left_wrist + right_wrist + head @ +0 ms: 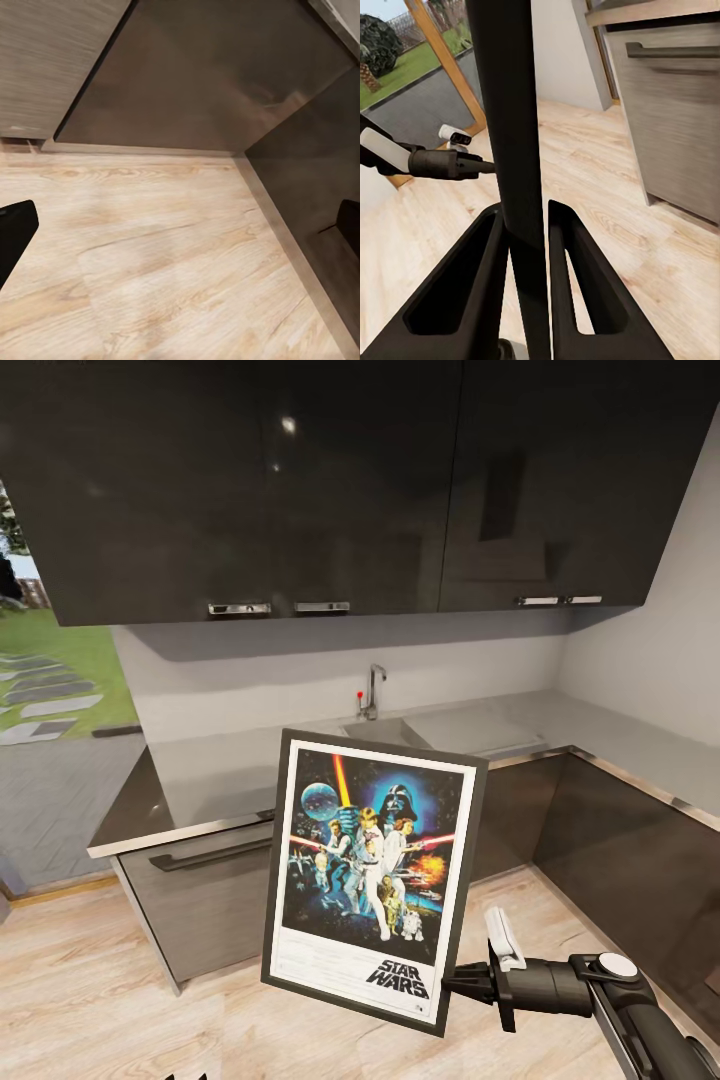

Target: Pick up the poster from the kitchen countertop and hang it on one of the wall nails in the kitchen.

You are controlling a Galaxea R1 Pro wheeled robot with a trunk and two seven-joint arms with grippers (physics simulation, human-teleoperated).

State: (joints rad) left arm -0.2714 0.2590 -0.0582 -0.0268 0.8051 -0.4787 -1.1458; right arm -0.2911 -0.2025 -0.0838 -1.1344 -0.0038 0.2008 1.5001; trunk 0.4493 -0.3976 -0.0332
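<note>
The black-framed Star Wars poster [370, 870] hangs upright, slightly tilted, in front of the lower cabinets and off the grey countertop [220, 770]. My right gripper [455, 980] is shut on the lower right edge of its frame. In the right wrist view the frame [514, 112] runs edge-on between the two black fingers [472, 270]. The left wrist view has my left gripper [180, 225] open over the wooden floor, nothing between its far-apart fingertips [15, 225]. Set into the countertop behind the poster are the sink [385, 732] and tap [372, 695].
Dark glossy upper cabinets [300, 480] hang above the worktop. The counter's right branch [640, 760] runs along the right wall. A drawer front with a bar handle [210, 855] sits below the worktop. A glazed opening to the garden [50, 660] lies to the left.
</note>
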